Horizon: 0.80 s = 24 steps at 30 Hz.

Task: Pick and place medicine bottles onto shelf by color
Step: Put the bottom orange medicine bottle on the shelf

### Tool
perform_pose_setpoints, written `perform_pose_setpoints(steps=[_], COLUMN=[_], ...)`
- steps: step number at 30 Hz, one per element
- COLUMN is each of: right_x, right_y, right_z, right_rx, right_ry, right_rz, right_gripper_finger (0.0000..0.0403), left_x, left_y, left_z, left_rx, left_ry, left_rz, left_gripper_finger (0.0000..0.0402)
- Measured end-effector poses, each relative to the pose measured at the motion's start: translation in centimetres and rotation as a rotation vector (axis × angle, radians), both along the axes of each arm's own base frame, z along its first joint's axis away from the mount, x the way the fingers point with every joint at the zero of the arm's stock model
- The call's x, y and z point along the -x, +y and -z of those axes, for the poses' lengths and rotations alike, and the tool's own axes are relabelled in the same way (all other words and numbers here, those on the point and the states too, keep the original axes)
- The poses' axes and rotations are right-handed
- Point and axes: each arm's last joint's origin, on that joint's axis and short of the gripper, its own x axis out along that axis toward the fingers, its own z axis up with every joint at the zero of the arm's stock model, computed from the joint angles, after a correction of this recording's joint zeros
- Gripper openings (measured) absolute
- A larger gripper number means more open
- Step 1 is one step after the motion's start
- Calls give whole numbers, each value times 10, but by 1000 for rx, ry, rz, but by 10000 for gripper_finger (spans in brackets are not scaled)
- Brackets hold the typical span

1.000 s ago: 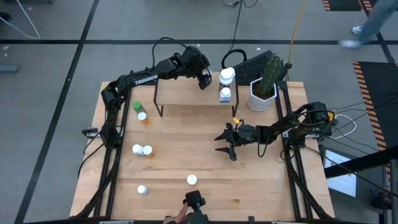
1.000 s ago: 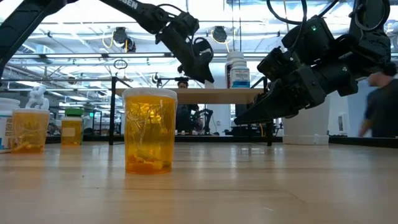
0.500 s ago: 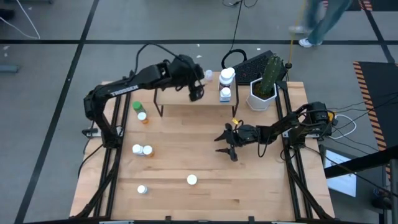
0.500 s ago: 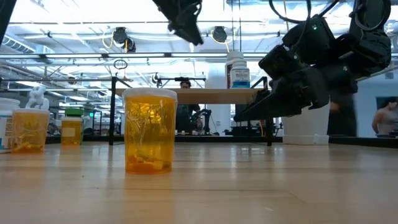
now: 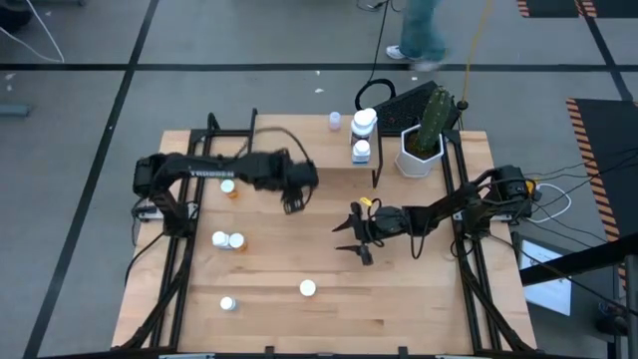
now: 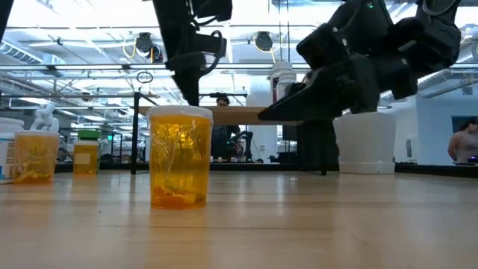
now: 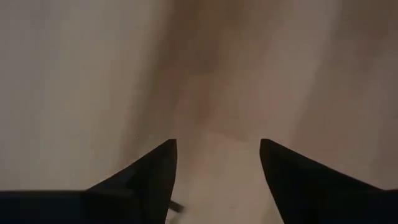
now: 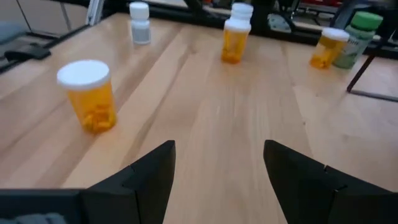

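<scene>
**A:** Grey floor with dark tape lines runs all round the table (image 5: 399,299), and someone's legs cross at twelve o'clock. What is on the wood?

**B:** Largest first: the shelf (image 5: 269,158) sits toward twelve o'clock, partly under the left arm. At its one o'clock end stand three white bottles (image 5: 364,122), likely grouped there by colour. Beside them is a cactus pot (image 5: 420,152), no part of the job.

**A:** And the rest of the bottles?

**B:** Loose on the table, so the sorting looks barely begun. An orange one (image 5: 230,187) lies at nine o'clock just by the left arm, a pair (image 5: 228,240) sits toward eight, one (image 5: 228,303) at seven, and an orange bottle with a white cap (image 5: 308,288) at six.

**A:** The grippers?

**B:** The left gripper (image 5: 295,202) hangs near centre, fingers spread and holding nothing; its wrist view shows only blurred wood. The right gripper (image 5: 351,234) hovers low just past centre toward three o'clock, jaws apart and empty, facing past the six o'clock bottle (image 8: 87,93), which I judge a likely pick.
</scene>
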Motion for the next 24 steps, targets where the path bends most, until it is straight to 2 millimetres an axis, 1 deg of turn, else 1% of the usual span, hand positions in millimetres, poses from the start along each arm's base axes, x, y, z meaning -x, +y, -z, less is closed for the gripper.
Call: perform_pose_setpoints(steps=[3,6,11,13,17,19,21,23,24], right_x=[-1,-2,-3,-4,-4,-5,-9,-16,-20], right_y=[-1,0,-2,-2,-2,-2,-1,0,1], right_z=[-3,-5,-9,-11,-12,-13,-17,-21,-23], right_rx=[-11,-21,-16,-16,-16,-38,-63,-76,-78], right_ry=[-25,-51,-96,-110,-128,-131,-132,-110,-91], right_rz=[1,2,4,4,0,5,5,-32,-44], right_gripper_finger=[238,238,238,238,238,238,238,238,238], left_x=[0,3,18,28,50,56,62,64,66], left_y=[-23,-44,-69,-76,-85,-88,-91,-95,-97], left_z=[13,20,18,17,10,9,12,16,20], left_rx=[-28,-72,-129,-148,-172,-157,-149,-153,-159], left_ry=[9,18,-40,-61,-175,-264,-330,-407,-418], left_rz=[28,38,33,13,-40,-41,-10,59,102], left_gripper_finger=[223,217,212,212,211,211,211,211,211])
